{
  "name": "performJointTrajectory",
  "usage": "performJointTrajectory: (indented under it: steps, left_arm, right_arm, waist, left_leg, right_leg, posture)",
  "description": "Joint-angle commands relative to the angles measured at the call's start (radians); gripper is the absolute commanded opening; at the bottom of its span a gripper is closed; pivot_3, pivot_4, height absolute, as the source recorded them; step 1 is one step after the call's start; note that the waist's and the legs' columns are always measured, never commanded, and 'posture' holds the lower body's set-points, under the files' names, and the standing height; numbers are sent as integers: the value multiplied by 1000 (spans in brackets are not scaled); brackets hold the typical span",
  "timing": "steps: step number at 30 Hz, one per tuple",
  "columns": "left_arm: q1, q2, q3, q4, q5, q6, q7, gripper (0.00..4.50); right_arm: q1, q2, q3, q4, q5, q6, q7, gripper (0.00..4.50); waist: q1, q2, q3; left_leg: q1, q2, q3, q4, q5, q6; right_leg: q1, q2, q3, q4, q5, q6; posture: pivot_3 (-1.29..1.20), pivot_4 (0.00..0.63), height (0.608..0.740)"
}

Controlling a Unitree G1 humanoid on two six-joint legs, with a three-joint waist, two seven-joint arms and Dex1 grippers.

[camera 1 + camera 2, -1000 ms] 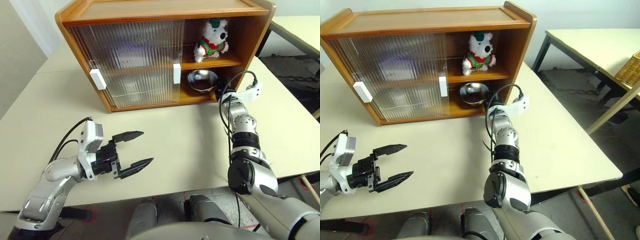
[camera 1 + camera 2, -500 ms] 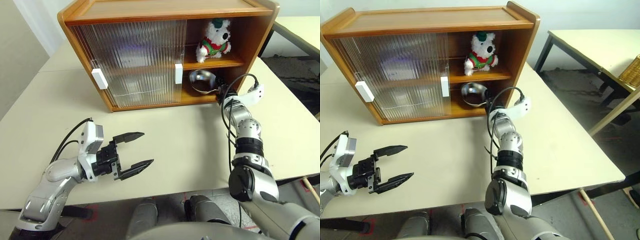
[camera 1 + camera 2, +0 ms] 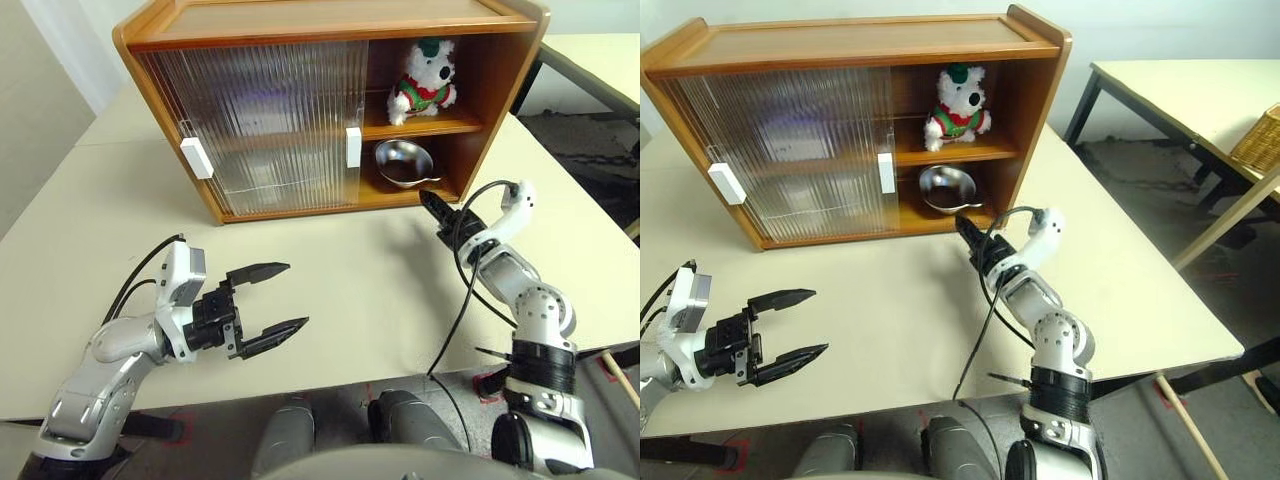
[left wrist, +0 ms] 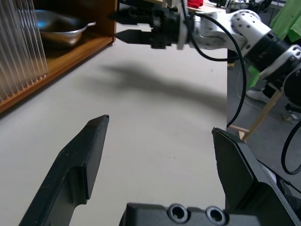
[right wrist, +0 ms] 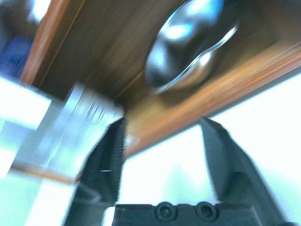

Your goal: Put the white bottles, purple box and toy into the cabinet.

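Hovering over bare table (image 3: 360, 290), left gripper (image 3: 272, 300) is spread wide and empty; its wrist view catches the right gripper (image 4: 123, 26) side-on, fingers apart, nothing held. Right gripper sits just outside the cabinet (image 3: 300, 20) bottom opening, near the steel bowl (image 3: 403, 162). Toy (image 3: 424, 80) is on the top shelf; sliding doors (image 3: 260, 125) cover the left side.

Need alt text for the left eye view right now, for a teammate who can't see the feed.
The toy sits on the cabinet's upper shelf above a metal bowl. The right gripper hangs empty just outside the lower shelf; the left gripper hovers open over the table.
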State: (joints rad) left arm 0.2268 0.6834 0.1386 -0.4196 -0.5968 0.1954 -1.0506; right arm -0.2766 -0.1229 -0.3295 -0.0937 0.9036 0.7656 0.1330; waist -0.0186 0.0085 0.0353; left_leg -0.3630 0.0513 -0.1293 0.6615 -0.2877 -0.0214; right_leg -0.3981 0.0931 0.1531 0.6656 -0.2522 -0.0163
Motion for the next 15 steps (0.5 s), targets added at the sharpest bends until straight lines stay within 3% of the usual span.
performJointTrajectory:
  steps: [1,5,6,9,15]
  left_arm:
    - [10,10,18,10,-7,0,-14,4500]
    - [15,12,30,16,-8,-4,-22,4500]
    - [16,11,32,16,-8,-5,-22,4500]
    - [25,9,36,10,-10,-2,-20,4500]
    - [44,8,48,-2,-17,2,-18,4500]
  right_arm:
    - [44,-54,45,-76,34,67,88,1664]
    - [79,-124,103,-134,33,74,218,162]
    - [81,-143,127,-149,20,65,254,36]
    - [74,-212,223,-184,-63,9,365,36]
    - [-55,-191,367,-159,-230,-100,386,36]
  waist:
    - [0,0,0]
    - [-2,-1,0]
    - [-2,-1,0]
    - [-2,-1,0]
    - [-6,-1,0]
  left_leg:
    - [0,0,0,0,0,0]
    - [0,-3,0,1,0,0]
    - [0,-4,0,1,0,0]
    - [0,-4,1,1,0,0]
    - [1,-4,0,0,1,1]
  right_leg:
    - [0,0,0,0,0,0]
    - [1,0,1,0,-1,1]
    - [1,0,1,0,-1,1]
    - [2,0,0,0,-1,1]
    - [1,0,0,0,-1,2]
  posture:
    - [14,63,740]
    - [16,65,740]
    - [16,65,740]
    - [19,65,740]
    - [31,65,740]
